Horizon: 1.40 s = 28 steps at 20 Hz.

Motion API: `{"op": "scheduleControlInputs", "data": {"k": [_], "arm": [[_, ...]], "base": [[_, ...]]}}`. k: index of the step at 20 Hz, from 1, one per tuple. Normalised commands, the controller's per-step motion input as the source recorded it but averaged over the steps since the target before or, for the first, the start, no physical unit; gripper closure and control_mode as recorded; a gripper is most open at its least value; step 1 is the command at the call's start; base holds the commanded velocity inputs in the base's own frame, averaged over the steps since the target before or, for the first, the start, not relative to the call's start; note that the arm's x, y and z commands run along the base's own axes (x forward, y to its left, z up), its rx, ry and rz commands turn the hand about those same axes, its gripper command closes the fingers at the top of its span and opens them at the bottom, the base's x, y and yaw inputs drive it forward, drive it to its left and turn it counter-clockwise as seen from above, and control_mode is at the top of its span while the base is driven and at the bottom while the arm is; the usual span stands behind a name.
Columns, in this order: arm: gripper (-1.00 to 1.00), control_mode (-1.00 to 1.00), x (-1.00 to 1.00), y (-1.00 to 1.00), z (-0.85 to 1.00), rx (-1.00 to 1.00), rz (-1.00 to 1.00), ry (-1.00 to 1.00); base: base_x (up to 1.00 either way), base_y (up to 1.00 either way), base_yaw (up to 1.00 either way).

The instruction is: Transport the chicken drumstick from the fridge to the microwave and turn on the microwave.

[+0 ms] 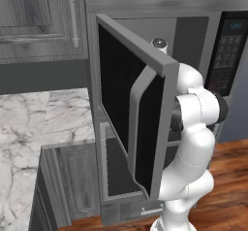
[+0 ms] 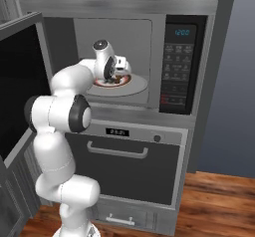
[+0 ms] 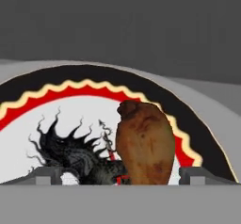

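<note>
Gripper (image 2: 118, 75) inside the open microwave (image 2: 179, 61), centre frame — fingers spread either side of the chicken drumstick (image 3: 145, 144), which sits over the patterned plate (image 3: 56, 110).

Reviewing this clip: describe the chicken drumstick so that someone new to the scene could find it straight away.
Look inside the open microwave, above the oven, where the gripper reaches in. On the patterned plate on its turntable, the chicken drumstick stands between the fingertips, the only golden-brown lump against the plate's red, black and white print.
</note>
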Motion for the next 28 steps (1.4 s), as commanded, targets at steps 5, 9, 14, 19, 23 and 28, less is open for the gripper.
{"op": "scheduleControlInputs", "data": {"k": [5, 9, 14, 19, 23, 28], "arm": [[-1.00, -1.00, -0.47, 0.00, 0.07, 0.00, 0.00, -0.05], [-1.00, -1.00, -0.53, 0.00, 0.41, 0.04, 0.00, -0.01], [-1.00, -1.00, -0.71, -0.04, 0.41, 0.05, 0.00, 0.00], [-1.00, -1.00, -0.94, -0.24, 0.24, 0.12, 0.00, -0.03], [-1.00, -1.00, -0.91, -0.13, 0.24, 0.10, 0.00, -0.08], [-1.00, -1.00, -0.57, 0.00, 0.34, 0.00, 0.00, -0.12]], "base": [[0.00, 0.00, 0.00], [0.00, 0.00, 0.00], [0.00, 0.00, 0.00], [0.00, 0.00, 0.00], [0.00, 0.00, 0.00], [0.00, 0.00, 0.00]]}}
